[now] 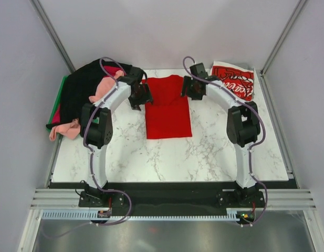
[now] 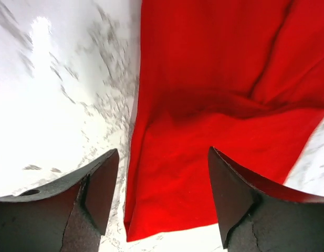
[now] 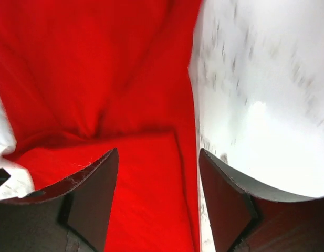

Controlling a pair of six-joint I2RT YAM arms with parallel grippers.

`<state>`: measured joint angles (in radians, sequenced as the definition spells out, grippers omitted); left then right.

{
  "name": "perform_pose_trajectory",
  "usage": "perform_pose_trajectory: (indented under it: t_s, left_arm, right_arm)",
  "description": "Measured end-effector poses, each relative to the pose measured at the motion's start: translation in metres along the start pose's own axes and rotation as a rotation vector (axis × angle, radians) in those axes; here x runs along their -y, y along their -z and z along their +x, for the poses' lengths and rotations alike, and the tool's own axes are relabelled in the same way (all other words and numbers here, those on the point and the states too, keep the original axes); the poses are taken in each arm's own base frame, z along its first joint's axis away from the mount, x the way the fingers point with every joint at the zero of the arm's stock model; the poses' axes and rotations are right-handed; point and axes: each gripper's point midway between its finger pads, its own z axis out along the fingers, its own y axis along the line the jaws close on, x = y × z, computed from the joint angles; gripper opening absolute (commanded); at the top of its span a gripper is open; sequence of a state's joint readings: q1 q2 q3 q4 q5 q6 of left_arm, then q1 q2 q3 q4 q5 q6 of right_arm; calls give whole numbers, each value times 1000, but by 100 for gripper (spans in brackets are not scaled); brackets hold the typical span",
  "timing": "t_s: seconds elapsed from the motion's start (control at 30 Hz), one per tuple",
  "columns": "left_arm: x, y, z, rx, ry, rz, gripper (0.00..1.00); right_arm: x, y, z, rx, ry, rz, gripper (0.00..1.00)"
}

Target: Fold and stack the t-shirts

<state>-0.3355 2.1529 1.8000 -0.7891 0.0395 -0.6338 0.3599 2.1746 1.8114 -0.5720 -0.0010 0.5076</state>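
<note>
A plain red t-shirt (image 1: 168, 107) lies folded into a long rectangle in the middle of the marble table. My left gripper (image 1: 142, 98) hangs over the middle of its left edge, jaws open above the cloth (image 2: 204, 105) and holding nothing. My right gripper (image 1: 189, 89) hovers at the right edge, also open over the red cloth (image 3: 98, 79). A folded red shirt with white Coca-Cola script (image 1: 235, 81) rests at the far right. A heap of black, pink and magenta shirts (image 1: 88, 94) lies at the far left.
A green tray (image 1: 59, 95) shows its edge under the heap at the left. Grey walls close in the table on three sides. Bare marble (image 1: 172, 157) spreads in front of the red shirt.
</note>
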Motion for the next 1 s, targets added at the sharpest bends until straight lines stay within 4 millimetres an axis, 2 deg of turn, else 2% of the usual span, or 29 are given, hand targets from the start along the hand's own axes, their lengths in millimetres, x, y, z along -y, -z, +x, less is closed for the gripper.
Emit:
perform_pose_trajectory:
  t_s: [0.1, 0.17, 0.23, 0.33, 0.43, 0.5, 0.57, 0.67, 0.73, 0.8, 1.0]
  left_arm:
    - [1, 19, -27, 52, 22, 33, 75]
    - [-1, 36, -33, 77, 31, 48, 74]
    - [-1, 52, -26, 85, 25, 62, 73]
    - [5, 72, 6, 65, -10, 99, 72]
    - [5, 75, 52, 21, -57, 127, 66]
    - [-5, 69, 91, -41, -83, 125, 64]
    - [-23, 63, 121, -87, -86, 111, 64]
    - [-54, 59, 156, -133, -66, 91, 62]
    - [-63, 60, 167, -134, -54, 97, 62]
    - [-63, 62, 169, -111, -46, 128, 62]
    - [-54, 59, 163, -48, -38, 199, 61]
  right_arm:
    - [-9, 21, -43, 89, -6, -39, 70]
    - [-11, 42, -52, 119, -10, -66, 70]
    - [-14, 65, -46, 134, -13, -101, 70]
    - [-19, 95, -5, 94, -7, -164, 70]
    - [-20, 105, 50, 18, 4, -214, 59]
    - [-8, 103, 92, -58, -7, -213, 60]
    - [9, 98, 129, -132, -28, -199, 62]
    - [27, 91, 165, -221, -50, -182, 62]
    - [32, 88, 175, -241, -60, -190, 60]
    - [33, 85, 177, -240, -67, -209, 59]
    - [29, 72, 169, -212, -77, -261, 53]
